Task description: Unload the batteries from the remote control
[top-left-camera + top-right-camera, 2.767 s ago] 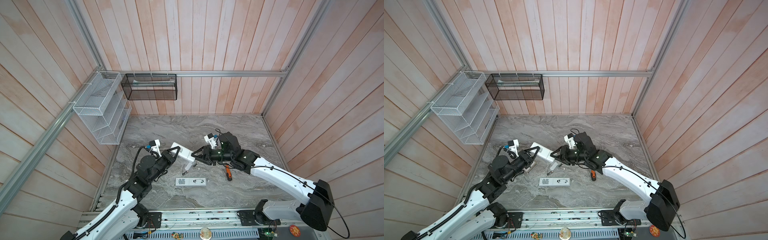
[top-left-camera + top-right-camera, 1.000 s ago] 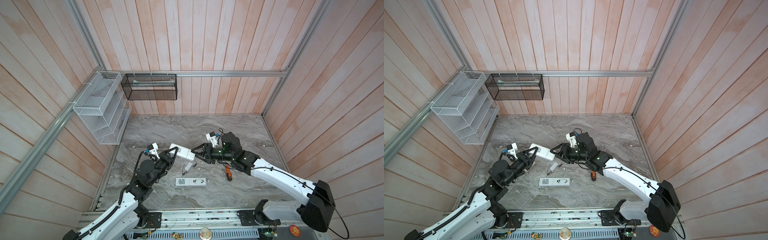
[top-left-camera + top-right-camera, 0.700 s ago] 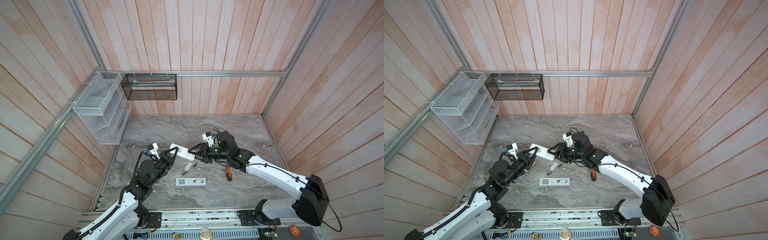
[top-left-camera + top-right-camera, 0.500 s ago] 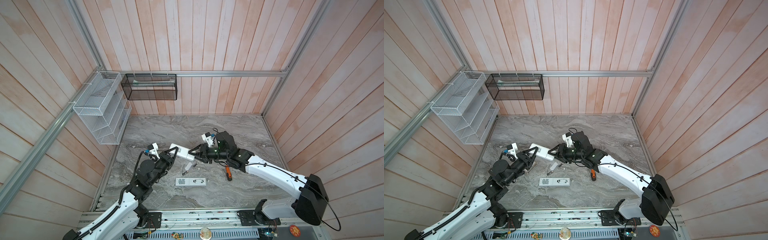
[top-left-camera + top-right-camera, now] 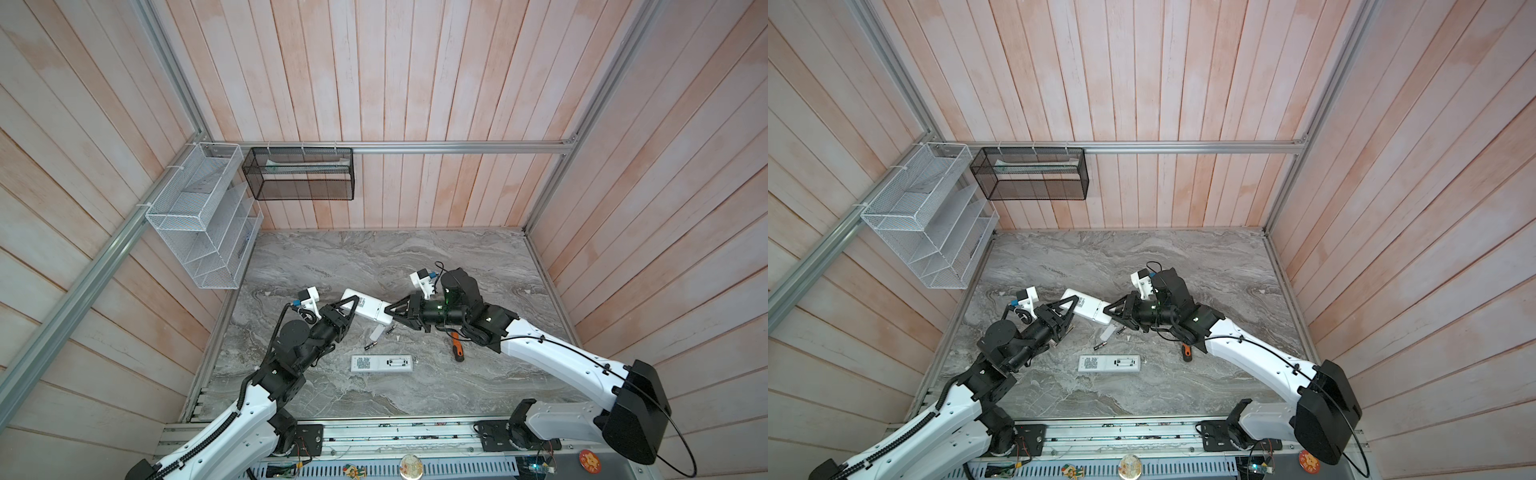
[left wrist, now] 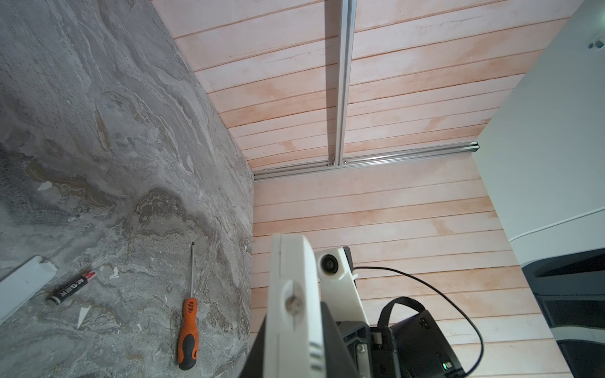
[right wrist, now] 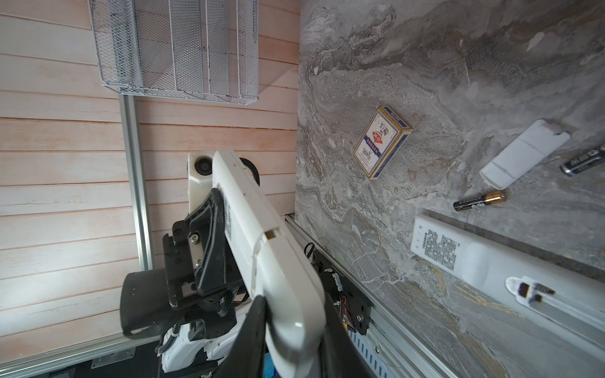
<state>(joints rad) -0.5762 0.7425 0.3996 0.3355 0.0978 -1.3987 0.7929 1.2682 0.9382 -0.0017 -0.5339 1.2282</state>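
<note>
1. marble table (image 5: 374,257): grey veined slab, one. Everything below lies on it except item 2.
2. held remote (image 5: 365,306): long white plastic bar, off the table, spanned between the arms. The left gripper (image 5: 351,305) is clamped on one end. The right gripper (image 5: 391,315) pinches the other end, jaws narrow on the plastic. Can't tell if any cells are inside.
3. table remote (image 5: 382,363): a white plastic bar like item 2, flat, back up. Its bay is open and looks empty in the right wrist view. Remotes: two.
4. screwdriver (image 5: 456,352): orange-and-black handle, thin steel shaft, one, just beside the right arm.
5. card box (image 7: 381,142): blue-and-white cardboard pack, one, seen only in the right wrist view.
6. battery cover (image 7: 523,153): small white plastic plate, one visible, just beside both loose cells.
7. batteries (image 5: 370,345): thin black cylinders with metal ends. Two visible, loose on the table between the remotes: gold-ended cell (image 7: 479,200) and cropped cell (image 7: 582,162). My read is light, rigid and smooth, so they will roll. Pinch across the barrel at mid-length, not on the ends.
</note>
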